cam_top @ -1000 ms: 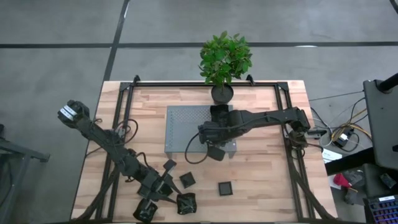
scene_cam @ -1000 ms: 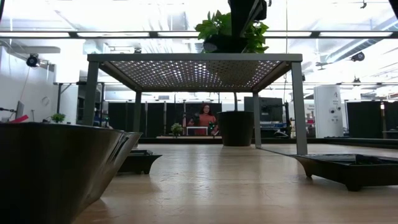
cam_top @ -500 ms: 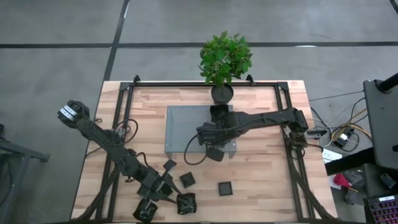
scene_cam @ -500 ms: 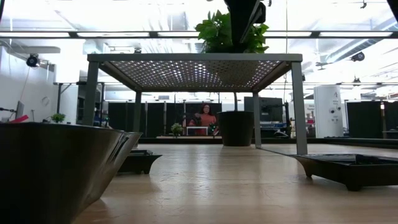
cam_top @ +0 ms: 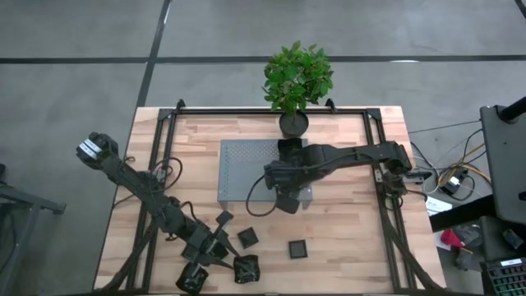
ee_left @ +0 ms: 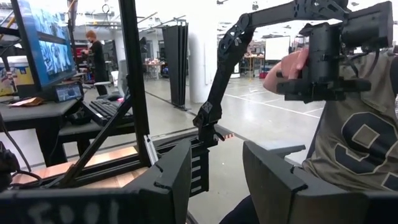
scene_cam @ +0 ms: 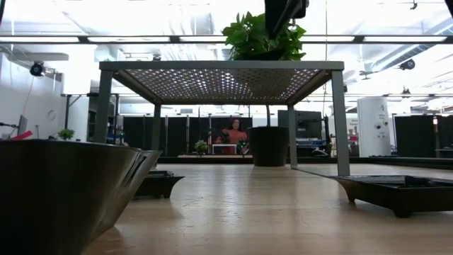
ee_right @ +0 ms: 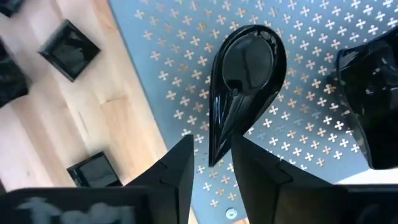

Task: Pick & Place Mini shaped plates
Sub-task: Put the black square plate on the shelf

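A glossy black teardrop mini plate [ee_right: 245,74] lies flat on the grey perforated platform [ee_right: 311,37], its pointed tip toward my right gripper [ee_right: 211,177]. That gripper is open, with a finger on each side of the tip and a gap showing on both sides. In the high view it hovers over the platform's near right part [cam_top: 286,197] and hides the plate. Several square mini plates [cam_top: 247,238] [cam_top: 297,248] [cam_top: 223,219] rest on the wooden table near its front. My left gripper [cam_top: 209,251] waits part open high above them with nothing between its fingers [ee_left: 217,180].
A potted plant [cam_top: 296,82] stands at the table's far edge behind the platform [cam_top: 242,168]. Another dark dish [ee_right: 370,99] sits on the platform beside the teardrop plate. Black frame rails [cam_top: 164,140] run along the table's sides. A person in a grey shirt [ee_left: 348,143] is beyond the table.
My right gripper has opened over the platform's near right part, above the teardrop plate, which lies on the platform. It has also shifted slightly toward the table's right edge.
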Available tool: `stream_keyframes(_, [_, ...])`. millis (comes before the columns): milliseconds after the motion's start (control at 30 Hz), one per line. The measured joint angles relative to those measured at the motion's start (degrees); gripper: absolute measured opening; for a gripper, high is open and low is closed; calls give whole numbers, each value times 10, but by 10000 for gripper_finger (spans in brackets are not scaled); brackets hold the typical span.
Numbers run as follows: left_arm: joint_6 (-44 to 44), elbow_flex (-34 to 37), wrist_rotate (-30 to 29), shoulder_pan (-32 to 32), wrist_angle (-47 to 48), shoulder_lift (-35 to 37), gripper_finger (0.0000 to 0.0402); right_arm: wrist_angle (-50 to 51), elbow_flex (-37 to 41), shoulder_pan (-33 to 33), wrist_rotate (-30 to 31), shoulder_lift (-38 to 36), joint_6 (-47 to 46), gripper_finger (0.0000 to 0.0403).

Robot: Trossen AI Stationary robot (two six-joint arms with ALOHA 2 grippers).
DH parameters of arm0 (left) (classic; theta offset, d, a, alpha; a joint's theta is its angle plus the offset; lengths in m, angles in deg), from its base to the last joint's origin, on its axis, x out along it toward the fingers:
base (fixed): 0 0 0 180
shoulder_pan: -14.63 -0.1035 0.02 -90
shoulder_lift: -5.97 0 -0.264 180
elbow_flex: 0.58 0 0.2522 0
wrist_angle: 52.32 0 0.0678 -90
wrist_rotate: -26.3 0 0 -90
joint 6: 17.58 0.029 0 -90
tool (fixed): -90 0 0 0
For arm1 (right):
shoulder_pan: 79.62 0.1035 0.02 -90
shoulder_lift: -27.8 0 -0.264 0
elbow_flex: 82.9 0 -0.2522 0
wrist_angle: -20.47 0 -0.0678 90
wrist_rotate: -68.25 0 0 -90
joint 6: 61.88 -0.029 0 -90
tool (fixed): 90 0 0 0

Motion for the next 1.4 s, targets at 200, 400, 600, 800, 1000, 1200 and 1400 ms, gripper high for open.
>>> stream_keyframes(200, [-44, 0, 0, 0, 17, 0, 140, -4, -8, 24, 2, -19, 5, 106])
stream_keyframes(400, [-62, 0, 0, 0, 20, 0, 140, -7, -7, 67, 57, -27, 20, 90])
stream_keyframes(600, [-88, 0, -2, 0, 47, 0, 140, -11, -4, 117, 74, -27, 41, 76])
stream_keyframes(800, [-84, 0, -21, 0, 48, -1, 140, -14, 5, 180, 125, -27, 61, 68])
stream_keyframes(1000, [-76, 0, -55, 0, 51, -1, 140, -17, 30, 244, 184, -27, 60, 72])
stream_keyframes(1200, [-74, 0, -93, 0, 51, -1, 140, -25, 92, 298, 275, -27, 42, 62])
stream_keyframes(1400, [-62, 0, -95, 0, 51, -1, 140, -109, 169, 317, 250, -46, 40, 26])
